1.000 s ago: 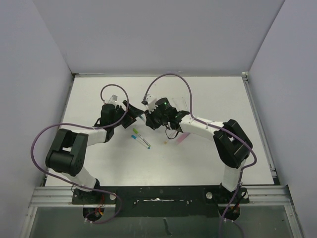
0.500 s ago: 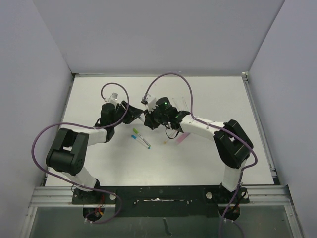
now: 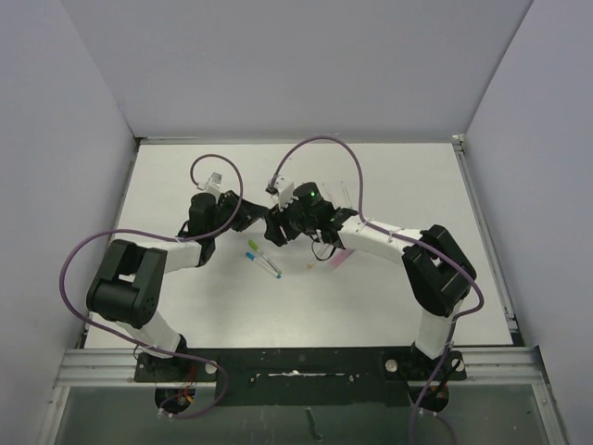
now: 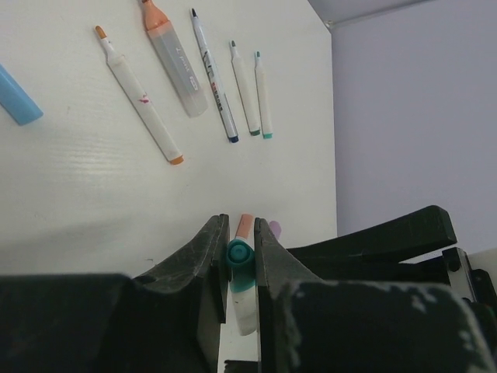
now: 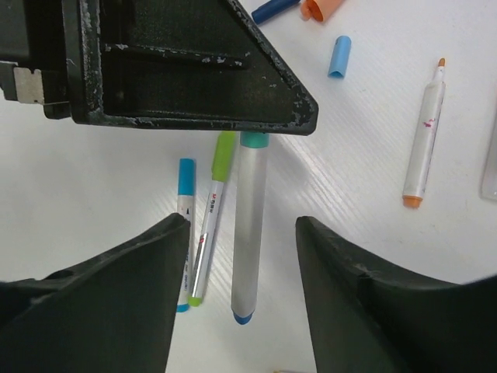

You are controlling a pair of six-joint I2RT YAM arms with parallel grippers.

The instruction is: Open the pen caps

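Note:
In the left wrist view my left gripper (image 4: 241,242) is shut on a teal pen cap (image 4: 239,255) with its white barrel running away from the camera. In the right wrist view the same pen (image 5: 250,233) hangs from under the left gripper's black body, teal end up and blue end down. My right gripper (image 5: 242,224) is open with the barrel in the gap, and neither finger touches it. From above, the two grippers meet at mid-table, left (image 3: 257,220) and right (image 3: 276,226).
A blue-capped pen (image 5: 185,225) and a green-capped pen (image 5: 214,206) lie side by side below. A loose blue cap (image 5: 339,56) and an orange-tipped open pen (image 5: 423,140) lie to the right. Several uncapped pens (image 4: 213,78) lie further out, with orange (image 4: 245,225) and purple (image 4: 274,228) caps nearby.
My left gripper has shut on the pen's teal cap. My right gripper, shut before, has opened and let go of the barrel. Both arms shifted slightly.

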